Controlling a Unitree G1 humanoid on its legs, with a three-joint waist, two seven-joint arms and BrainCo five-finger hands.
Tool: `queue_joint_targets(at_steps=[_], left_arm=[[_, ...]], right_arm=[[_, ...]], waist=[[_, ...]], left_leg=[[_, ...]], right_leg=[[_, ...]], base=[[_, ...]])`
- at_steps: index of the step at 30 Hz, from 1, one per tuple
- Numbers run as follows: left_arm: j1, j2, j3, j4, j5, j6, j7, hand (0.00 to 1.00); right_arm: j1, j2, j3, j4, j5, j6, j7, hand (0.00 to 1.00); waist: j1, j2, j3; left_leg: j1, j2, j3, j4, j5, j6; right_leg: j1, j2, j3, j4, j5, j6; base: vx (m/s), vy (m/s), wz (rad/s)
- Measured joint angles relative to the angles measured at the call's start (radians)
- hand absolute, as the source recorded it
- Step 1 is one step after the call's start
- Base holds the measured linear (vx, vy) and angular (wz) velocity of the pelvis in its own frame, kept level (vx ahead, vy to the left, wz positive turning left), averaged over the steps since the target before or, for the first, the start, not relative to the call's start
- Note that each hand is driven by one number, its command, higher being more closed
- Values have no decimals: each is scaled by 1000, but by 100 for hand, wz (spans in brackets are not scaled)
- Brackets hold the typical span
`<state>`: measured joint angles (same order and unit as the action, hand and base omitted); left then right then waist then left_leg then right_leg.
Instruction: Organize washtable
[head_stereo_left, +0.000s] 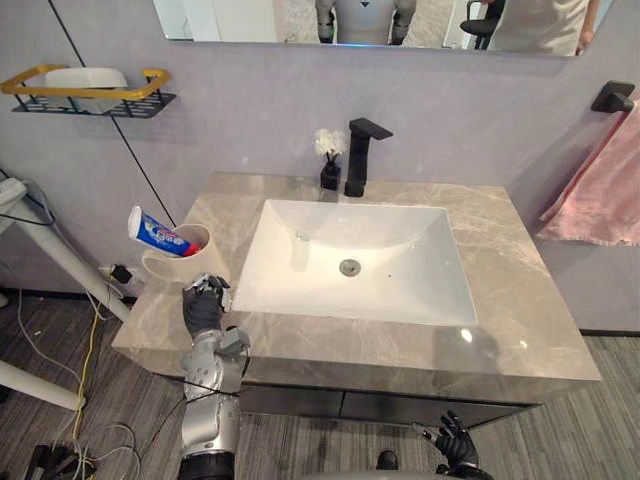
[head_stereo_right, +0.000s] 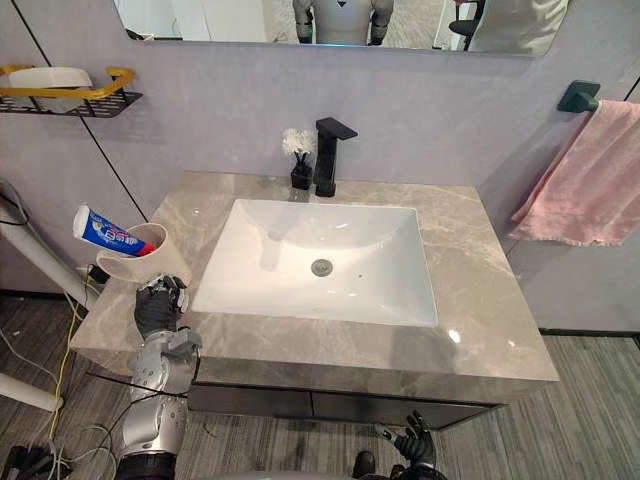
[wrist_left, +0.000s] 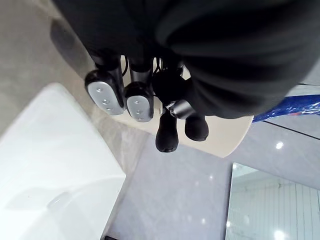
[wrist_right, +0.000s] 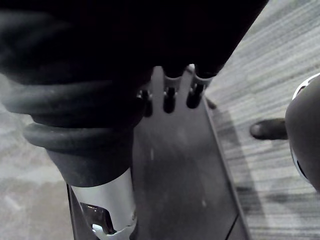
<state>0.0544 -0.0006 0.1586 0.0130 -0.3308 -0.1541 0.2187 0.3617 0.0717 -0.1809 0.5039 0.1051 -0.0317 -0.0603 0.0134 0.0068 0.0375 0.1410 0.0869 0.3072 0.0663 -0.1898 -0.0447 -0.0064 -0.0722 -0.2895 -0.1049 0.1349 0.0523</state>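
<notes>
The marbled surface (head_stereo_left: 520, 300) around the white sink (head_stereo_left: 400, 240) carries a cream cup (head_stereo_left: 170, 268), upright near its left edge, with a toothpaste tube (head_stereo_left: 158, 234) poking out. The left hand (head_stereo_left: 203, 308) sits right against the cup; whether it grips I cannot tell. The step looks like moving the cup, which next calls for a firm hold. The right hand (head_stereo_left: 455, 440) hangs below the front edge, fingers apart

Bright even light from above, small glare spots on the countertop (head_stereo_left: 520, 290), soft shadow of the faucet (head_stereo_left: 358, 158) inside the white sink (head_stereo_left: 410, 285), floor (head_stereo_left: 590, 420) below dimmer.
</notes>
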Motion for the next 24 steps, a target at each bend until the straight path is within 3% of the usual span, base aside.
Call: queue_joint_targets(at_steps=[7,16,24], left_arm=[[-8,65,13,38,34,4,-1,100],[-8,69,47,36,60,-13,-1,100],[-3,57,95,14,68,-20,-2,100]], right_arm=[[-6,-2,0,8,-3,0,1,0],[-22,-3,-7,28,-11,0,6,0],[-21,-2,-7,23,-20,0,19,0]], waist=[[0,0,11],[0,14,41],[2,0,44]], left_leg=[[10,-1,4,-1,-1,-2],[12,0,9,-15,-1,-2],[11,-2,5,-15,-1,-2]], right_leg=[[1,2,10,-1,3,1],[-1,6,15,-1,1,2],[1,3,12,0,2,2]], base=[[-24,6,-4],[-26,0,-2],[0,0,0]])
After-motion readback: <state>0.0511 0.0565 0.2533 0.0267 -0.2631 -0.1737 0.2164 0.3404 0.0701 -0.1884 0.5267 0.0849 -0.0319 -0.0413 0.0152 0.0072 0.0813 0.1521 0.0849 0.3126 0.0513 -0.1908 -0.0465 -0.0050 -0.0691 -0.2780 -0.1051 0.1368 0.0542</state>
